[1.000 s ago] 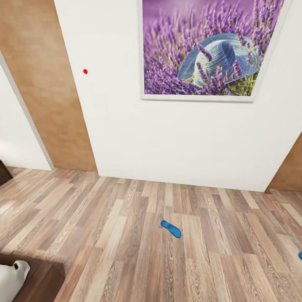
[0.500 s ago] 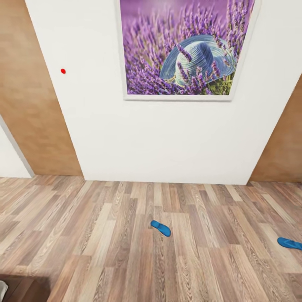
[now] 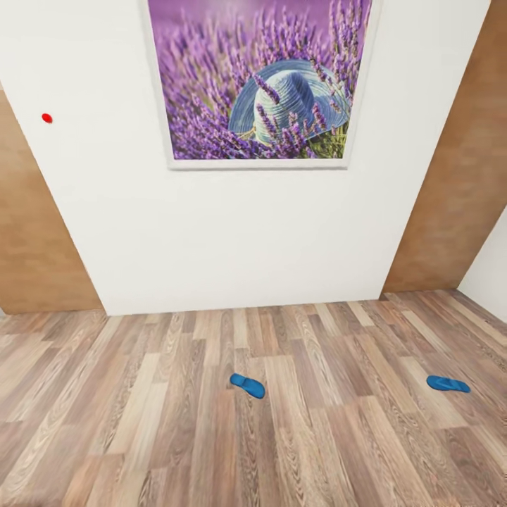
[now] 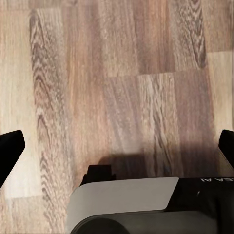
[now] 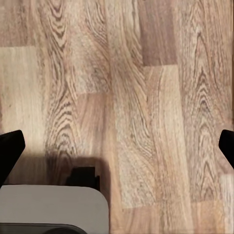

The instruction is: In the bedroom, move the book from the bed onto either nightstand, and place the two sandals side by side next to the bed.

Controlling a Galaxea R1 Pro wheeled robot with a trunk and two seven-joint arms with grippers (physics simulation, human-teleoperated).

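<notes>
Swinging right, by the look of it: whole head view slid leftward against a second ago, lavender picture [image 3: 257, 81] and red wall dot [image 3: 47, 117] both shifted left, dark bed corner gone from the lower left edge. Camera turning, then, not the things moving. Two blue sandals now on the wood-plank floor [image 3: 141, 422]: near sandal [image 3: 247, 385] lying below the lavender picture, well clear of the white wall [image 3: 232, 239]; far sandal [image 3: 448, 384] off to the right of that picture, now fully in frame instead of clipped at the edge. Well apart from each other, nowhere near side by side. Left hand [image 4: 117, 148] spread wide over bare planks, dark fingertips [image 4: 10, 148] out at the frame edges, nothing between them. Right hand [image 5: 117, 148] likewise wide open and empty above the floor. Probably lining up on the sandals; book and nightstand business not judgeable from here.
</notes>
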